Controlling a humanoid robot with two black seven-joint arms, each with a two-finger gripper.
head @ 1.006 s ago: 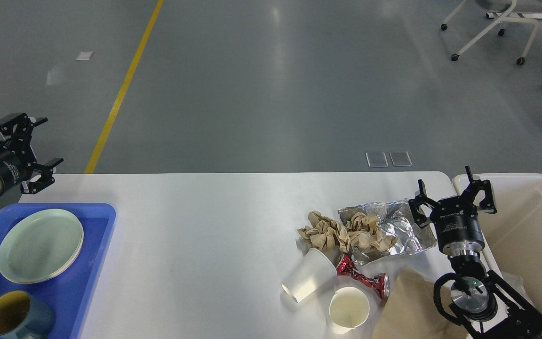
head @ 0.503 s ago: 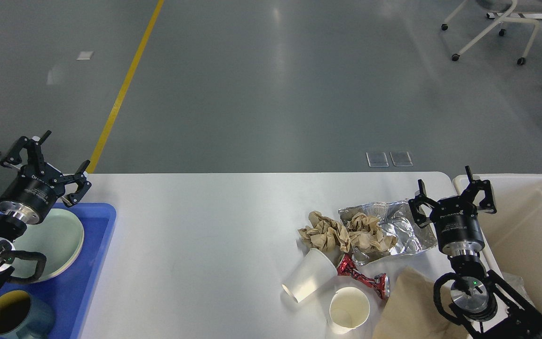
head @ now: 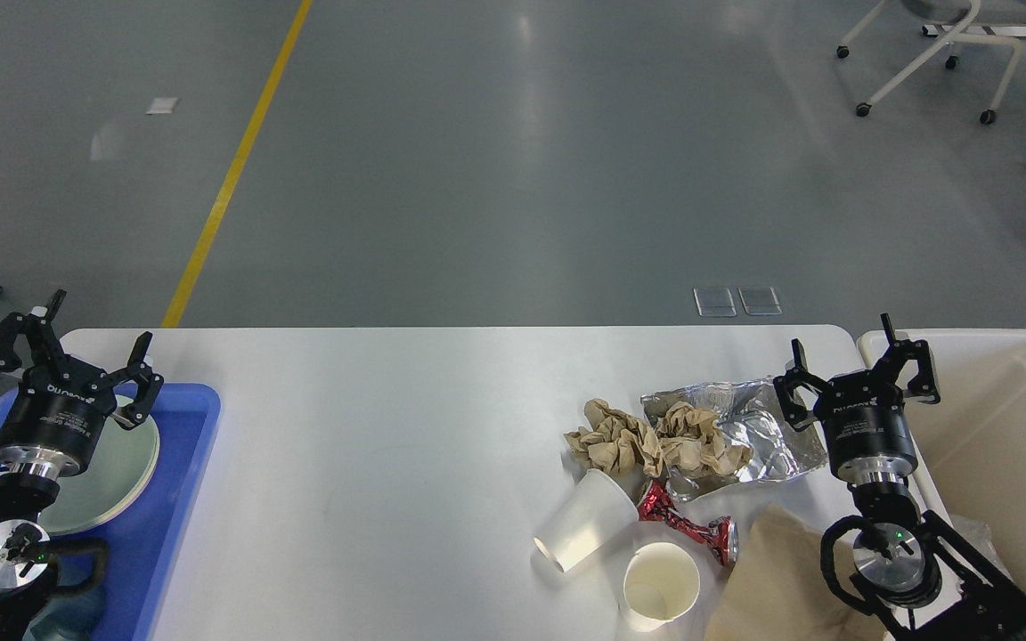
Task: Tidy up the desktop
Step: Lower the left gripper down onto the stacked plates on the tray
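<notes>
The desktop (head: 388,427), white w/ rounded corners, fills the lower half of the head view; grey floor beyond its far edge. Rubbish sits bunched toward its right end: crumpled brown paper (head: 629,441) lying partly on a crinkled foil sheet (head: 762,436), just nearer a white paper cup (head: 584,532) tipped on its side, a 2nd paper cup (head: 661,583) upright at the near edge, a twisted red wrapper (head: 691,527) between the cups & the foil, and a tan paper bag (head: 780,579) at the near right corner. The middle of the desktop is bare.

At the left end sits a blue tray (head: 183,463) holding pale green plates (head: 117,472); a dark mug (head: 77,614) is mostly hidden under the arm. A cream bin (head: 1012,427) stands just off the right edge.

Left gripper (head: 68,356) hangs over the tray's far corner, fingers spread apart, holding nothing. Right gripper (head: 860,361) hovers by the far right corner, between foil & bin, fingers likewise apart, nothing between them.

Far off: yellow floor line (head: 237,160), a white wheeled chair (head: 932,53).
</notes>
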